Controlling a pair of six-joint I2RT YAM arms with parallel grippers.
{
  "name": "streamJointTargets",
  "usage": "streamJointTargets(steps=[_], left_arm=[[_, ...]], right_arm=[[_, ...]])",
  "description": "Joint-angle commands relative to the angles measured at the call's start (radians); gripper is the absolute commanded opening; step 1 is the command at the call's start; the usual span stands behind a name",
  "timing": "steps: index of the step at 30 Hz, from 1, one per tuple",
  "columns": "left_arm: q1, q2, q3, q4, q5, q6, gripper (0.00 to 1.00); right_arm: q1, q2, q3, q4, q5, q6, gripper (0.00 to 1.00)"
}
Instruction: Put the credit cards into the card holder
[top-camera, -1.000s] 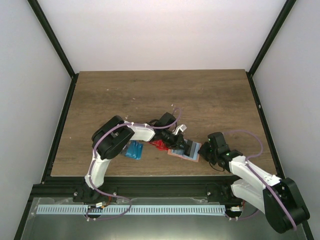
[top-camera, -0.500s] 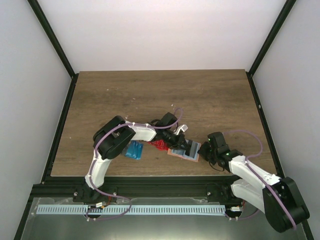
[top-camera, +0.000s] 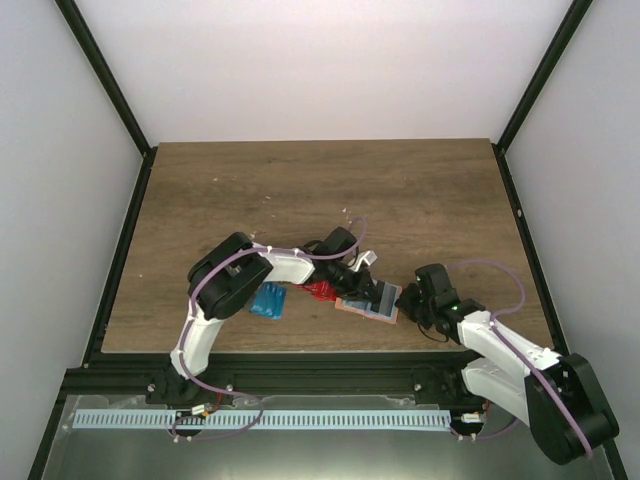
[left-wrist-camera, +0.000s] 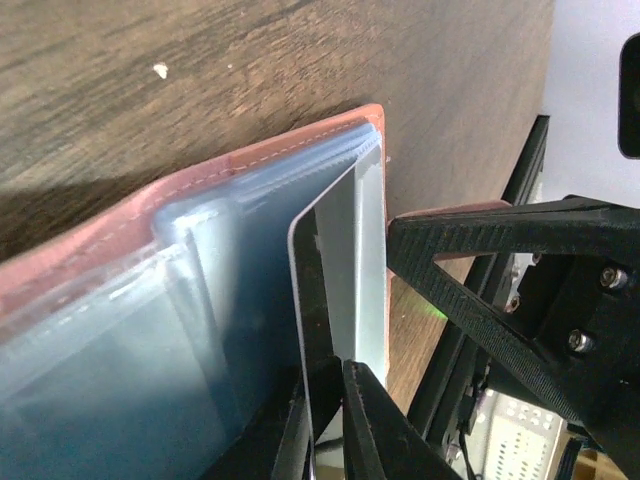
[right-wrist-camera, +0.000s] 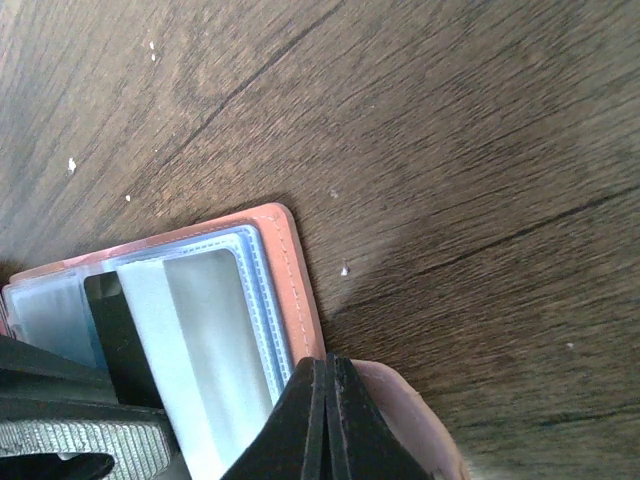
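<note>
Near the front edge of the wooden table (top-camera: 300, 190), right of centre: the tan-pink card holder (top-camera: 350, 306), lying open with clear plastic sleeves facing up. Gripped at its right-hand edge by the right gripper (top-camera: 403, 298), jaws clenched tight on the pink leather flap. In the right wrist view, both black fingers pressed together over that flap, with stitched rim and sleeves just beyond the tips.

Reaching in from the left, over the holder: the left gripper (left-wrist-camera: 325, 400), opening around a dark card (left-wrist-camera: 322, 300). Card's near end loose between the parted fingers, standing on edge and tilted, far end set into the sleeve beside the holder's corner. Hard to tell how deep in the pocket. Strong glare across one face of the card, dark grey showing only along its left strip.

Just left of the holder, partly under the left wrist: a small heap of red cards (top-camera: 318, 292). Further left, beside the left arm's elbow and apart from the red ones: a few blue cards (top-camera: 268, 300), flat on the wood.
</note>
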Motion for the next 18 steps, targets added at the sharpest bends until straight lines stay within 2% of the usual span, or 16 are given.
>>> streamJointTargets(steps=[1,12,16,18], left_arm=[[-0.018,-0.017,0.009,-0.106,-0.116,0.048,0.15],[-0.018,-0.142,-0.001,-0.236,-0.189,0.16,0.46],[-0.018,-0.188,-0.019,-0.247,-0.204,0.177,0.61],[-0.018,-0.208,-0.029,-0.245,-0.203,0.183,0.65]], right_arm=[[0.001,0.001,-0.005,-0.051,-0.019,0.001,0.01],[0.002,-0.069,0.004,-0.111,0.036,0.015,0.02],[0.001,-0.089,0.027,-0.156,0.065,0.011,0.08],[0.001,-0.099,0.036,-0.17,0.071,0.004,0.15]])
